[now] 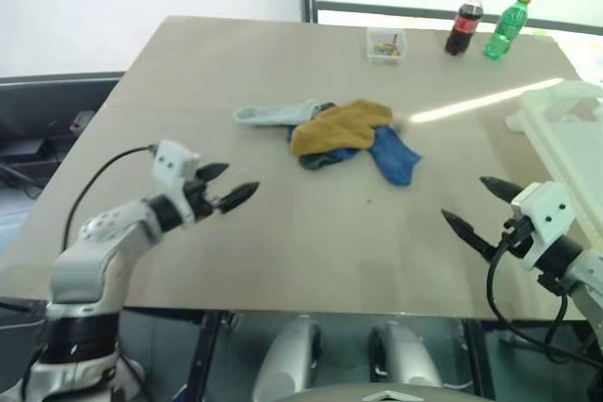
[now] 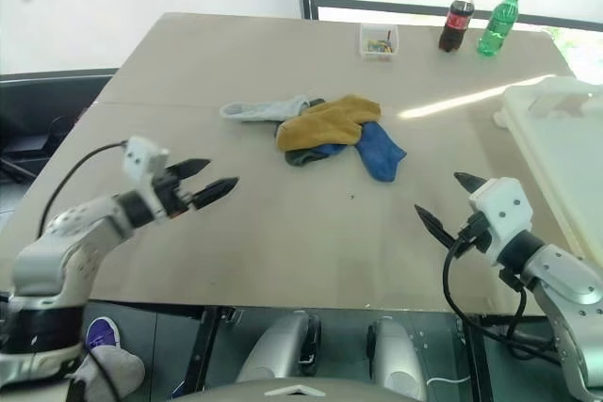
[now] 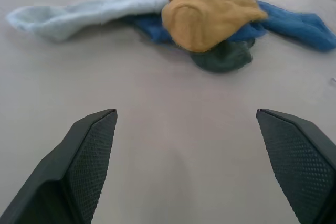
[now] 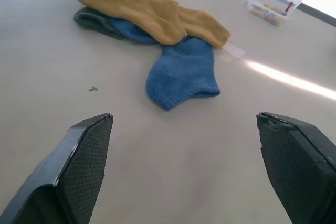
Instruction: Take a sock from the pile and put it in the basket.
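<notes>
Both grippers, left gripper (image 1: 229, 185) and right gripper (image 1: 482, 204), are being held wide open and empty over the table (image 1: 311, 242), near the pile (image 1: 339, 134); the basket (image 1: 565, 138) is sitting at the right.

Silver-grey arms are being shown — white wrist blocks, black cables, black pointed fingers (image 1: 240, 196) textured with dots.

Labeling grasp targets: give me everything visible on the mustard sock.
The mustard yellow sock is a soft knit ankle sock, crumpled and folded over, lying on top of the pile mid-table. It overlaps the blue sock and the dark green sock, with the light grey sock alongside. Neither end effector touches it.
</notes>
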